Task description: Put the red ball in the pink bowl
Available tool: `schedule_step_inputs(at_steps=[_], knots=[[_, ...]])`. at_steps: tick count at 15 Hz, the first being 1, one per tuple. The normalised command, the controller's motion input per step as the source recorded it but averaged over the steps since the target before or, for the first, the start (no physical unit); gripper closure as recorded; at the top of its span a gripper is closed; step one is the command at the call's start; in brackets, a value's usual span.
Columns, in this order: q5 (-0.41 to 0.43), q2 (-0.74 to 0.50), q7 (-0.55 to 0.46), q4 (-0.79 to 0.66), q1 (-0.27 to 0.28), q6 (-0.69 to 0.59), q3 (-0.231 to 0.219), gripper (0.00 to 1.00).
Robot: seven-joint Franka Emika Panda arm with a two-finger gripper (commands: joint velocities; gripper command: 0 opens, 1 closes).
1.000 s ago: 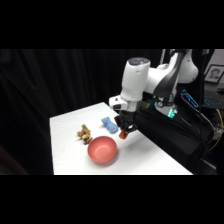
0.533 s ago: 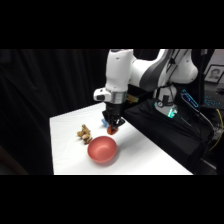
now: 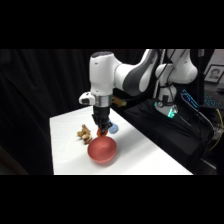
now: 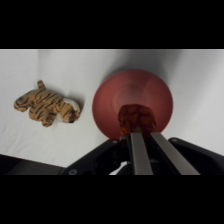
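- A white table (image 3: 145, 155) is seen from the side, with black curtains behind it and a white robot arm (image 3: 107, 75) reaching down over it from the upper right
- The pink bowl (image 3: 102, 149) is set on the table near its front edge; it is wide, shallow and smooth, and it is taken here as the landmark
- The pincer (image 3: 102, 131) is held just above the far rim of the pink bowl, pointing straight down
- The pincer is pinched on the red ball (image 4: 136, 117), which is gripped between the two fingers (image 4: 140, 152)
- In the wrist view the red ball is seen over the inside of the pink bowl (image 4: 150, 87), close to the rim on the pincer's side; whether it touches the bowl's floor cannot be told
- In the side view the red ball (image 3: 103, 133) is seen as a small orange-red spot at the fingertips, just above the bowl's far rim
- A small striped tiger plush (image 4: 46, 106) is laid on the table beside the pink bowl, apart from its rim
- In the side view the tiger plush (image 3: 83, 133) is placed behind and to the left of the pink bowl
- A blue toy (image 3: 114, 128) is partly seen just behind the pink bowl, next to the pincer
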Motion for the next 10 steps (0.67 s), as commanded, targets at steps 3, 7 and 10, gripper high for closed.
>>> schedule_step_inputs(at_steps=[3,7,10], knots=[[0.178,0.27,-0.18,0.33,-0.077,-0.08,0.032,0.96],[0.149,0.21,-0.16,0.26,-0.063,-0.06,0.033,0.96],[0.119,0.19,-0.13,0.21,-0.037,-0.03,0.038,0.97]])
